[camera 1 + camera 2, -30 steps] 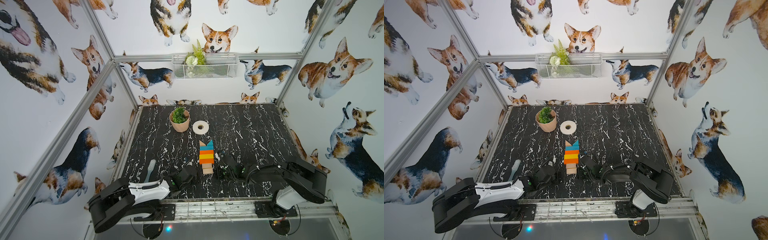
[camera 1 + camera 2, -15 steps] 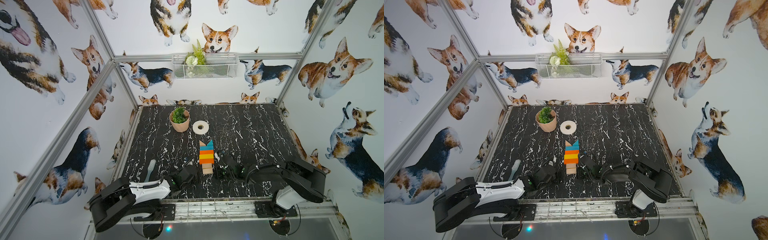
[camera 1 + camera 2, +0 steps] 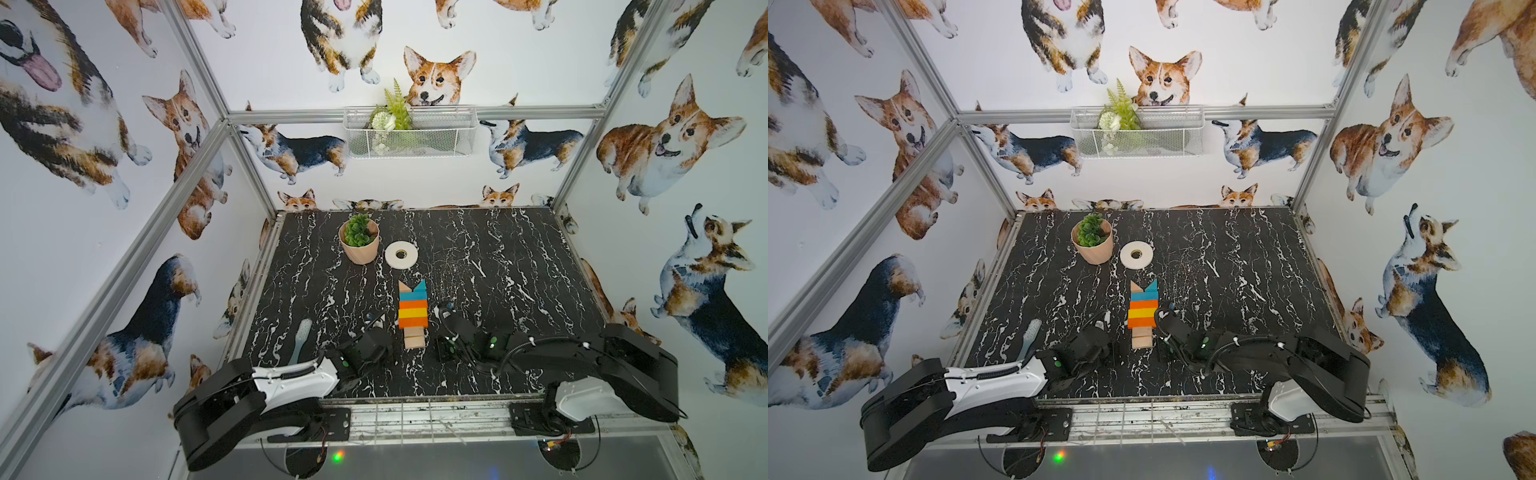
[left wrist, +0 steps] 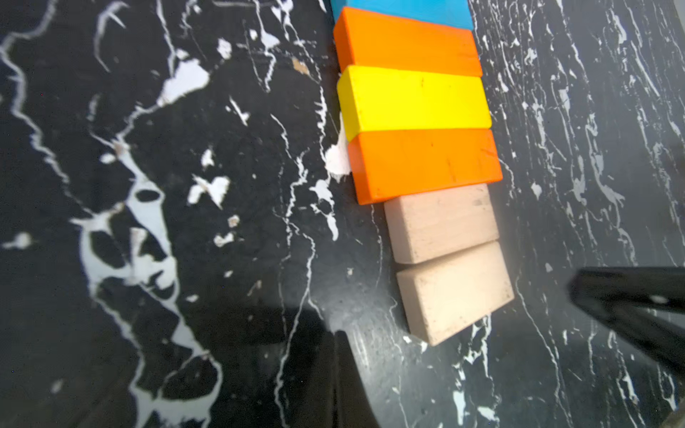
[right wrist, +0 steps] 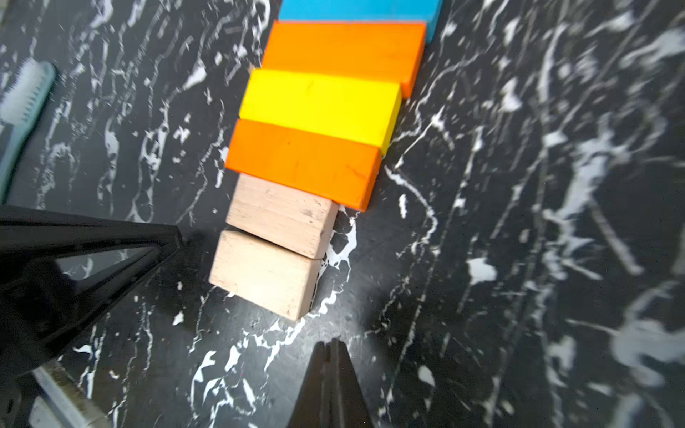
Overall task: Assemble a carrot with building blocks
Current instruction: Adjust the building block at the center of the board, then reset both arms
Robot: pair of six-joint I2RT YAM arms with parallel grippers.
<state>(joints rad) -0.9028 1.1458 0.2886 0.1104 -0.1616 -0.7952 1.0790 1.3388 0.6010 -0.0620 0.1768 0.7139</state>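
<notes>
carrot [image 3: 412, 314] flat, long axis front-to-back, wood tip [image 3: 414, 337] toward the robot; right jaws together, left jaws unclear

Eight building blocks [image 3: 412, 313] in all — two orange bars [image 3: 412, 323], one yellow bar [image 3: 412, 312], one teal bar [image 3: 412, 296], two plain-wood rectangles [image 3: 414, 341], two triangles [image 3: 404, 286]. Alongside — one potted plant [image 3: 359, 241], one tape roll [image 3: 401, 254], one brush [image 3: 303, 332], one wire basket [image 3: 409, 133], two robot arms [image 3: 291, 380].

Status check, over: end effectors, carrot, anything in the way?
Left end effector shut, empty, beside the plain-wood end. Right end effector shut, empty, opposite side. Carrot flat, one unbroken column. Tape roll, pot stand apart.
</notes>
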